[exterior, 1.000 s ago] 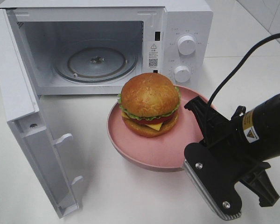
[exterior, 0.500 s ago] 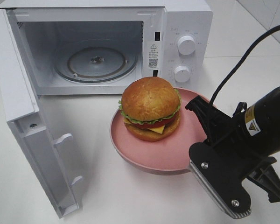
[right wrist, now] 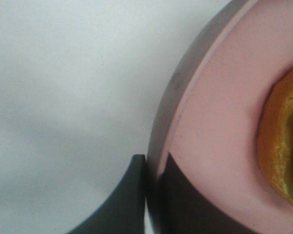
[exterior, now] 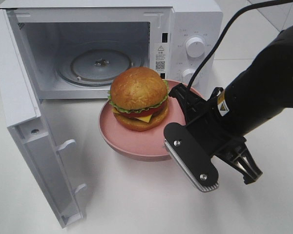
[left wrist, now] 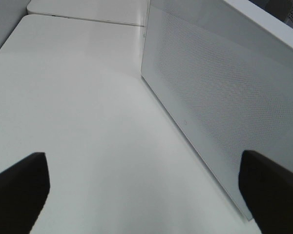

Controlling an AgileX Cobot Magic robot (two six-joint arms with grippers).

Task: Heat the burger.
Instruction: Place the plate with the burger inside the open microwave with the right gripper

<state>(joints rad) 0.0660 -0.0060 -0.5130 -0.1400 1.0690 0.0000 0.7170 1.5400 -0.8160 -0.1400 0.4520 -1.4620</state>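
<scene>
A burger with a glossy golden bun, a frill of green lettuce and red and yellow filling sits on a pink plate, toward the plate's far side, directly in front of the open mouth of a white microwave. The right gripper is pinched onto the plate's right-hand rim. Its wrist camera shows the two dark fingers closed to a narrow gap with the plate's edge clamped between them, and a sliver of the burger's bun at the edge of that view. The microwave's door is swung wide to the left, exposing the glass turntable in the bare cavity. Two round knobs stand on the control panel, the lower one partly hidden behind the arm's black cable. A black cable arcs up from the right arm across the oven's front. Everything rests on or above a white table. The left gripper appears only in its own wrist camera, its fingertips spread wide with nothing between them, beside the perforated outer face of the door.
</scene>
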